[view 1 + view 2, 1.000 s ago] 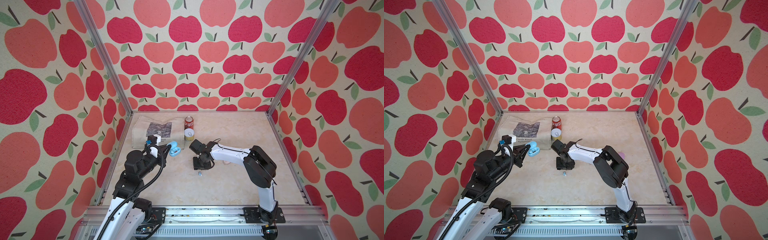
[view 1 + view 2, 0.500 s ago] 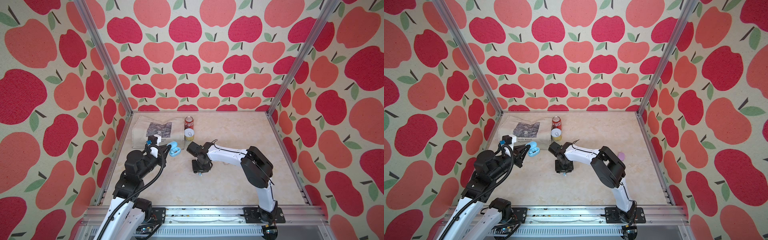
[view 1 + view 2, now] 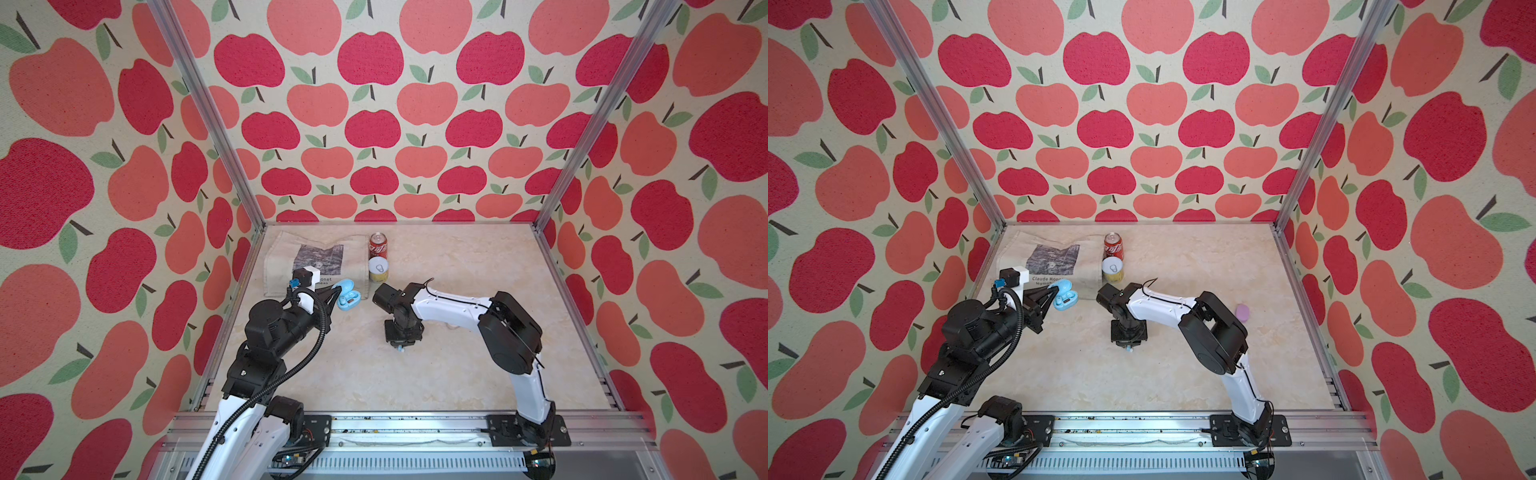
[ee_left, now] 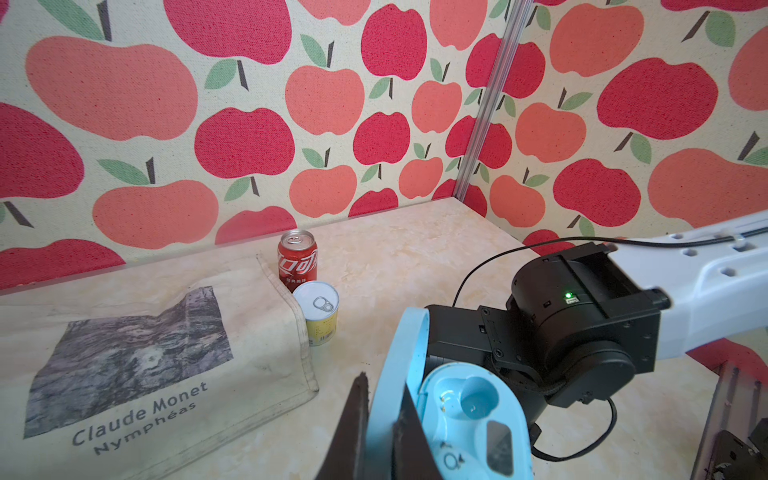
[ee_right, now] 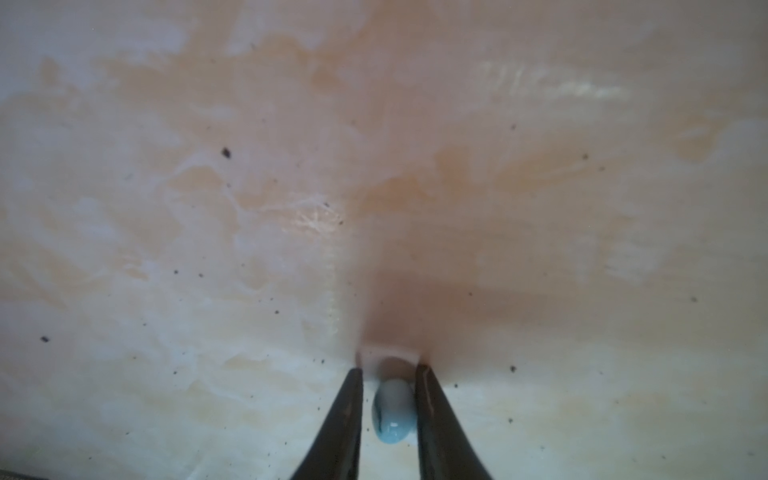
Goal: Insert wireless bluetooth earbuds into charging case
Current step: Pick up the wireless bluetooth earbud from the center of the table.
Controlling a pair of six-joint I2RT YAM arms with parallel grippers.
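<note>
Blue earbud [image 5: 394,415] between right claw [image 5: 390,370], perhaps touching

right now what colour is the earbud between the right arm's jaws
Light blue, paler toward one end. The earbud shows best in the right wrist view.

One light-blue earbud [image 5: 394,415], a tiny glossy oval, lies flat on the table [image 3: 457,374], a mere speck in a top view [image 3: 401,348]. The blue case [image 4: 457,415] sits raised off the surface, lid swung open, one round well showing empty. A purple case [image 3: 1243,311] lies well apart and looks shut.
</note>
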